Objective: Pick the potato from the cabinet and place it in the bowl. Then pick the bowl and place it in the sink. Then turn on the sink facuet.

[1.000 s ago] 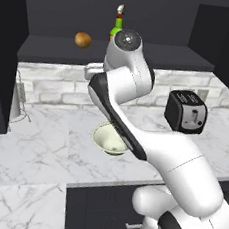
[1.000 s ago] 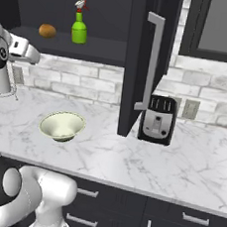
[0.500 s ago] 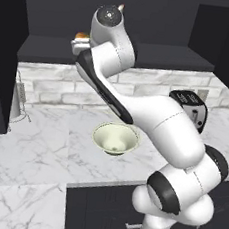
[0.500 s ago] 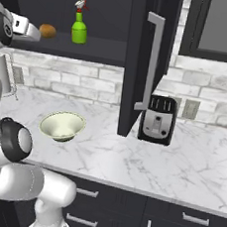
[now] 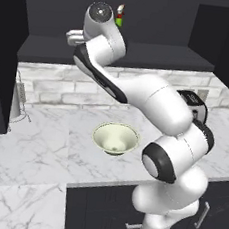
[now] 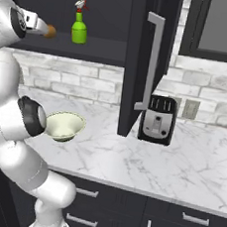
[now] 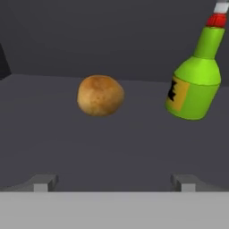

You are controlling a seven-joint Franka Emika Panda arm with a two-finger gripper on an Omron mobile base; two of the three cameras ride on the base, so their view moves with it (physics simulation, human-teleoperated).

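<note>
The potato (image 7: 100,95), a round orange-brown lump, lies on the dark shelf of the cabinet (image 7: 53,134), straight ahead of my gripper (image 7: 114,183) and a short way off. The jaws stand open and empty, one fingertip at each side of the hand view. From the right base, the gripper (image 6: 43,27) reaches in from the left and ends just short of the potato (image 6: 51,30). In the left base view my hand (image 5: 73,35) is up at the cabinet (image 5: 153,55) shelf. The cream-green bowl (image 5: 115,138) (image 6: 64,125) sits upright on the marble counter below.
A green bottle (image 7: 194,85) (image 6: 79,29) with a red-white top stands on the shelf right of the potato. The open cabinet door (image 6: 141,64) hangs over the counter beside a black toaster (image 6: 157,119). A slim grey paper towel holder (image 5: 17,100) stands at the far left.
The arm has swung up and left, carrying the hand into the cabinet toward the potato. The jaws stayed open. Bowl and bottle have not moved.
</note>
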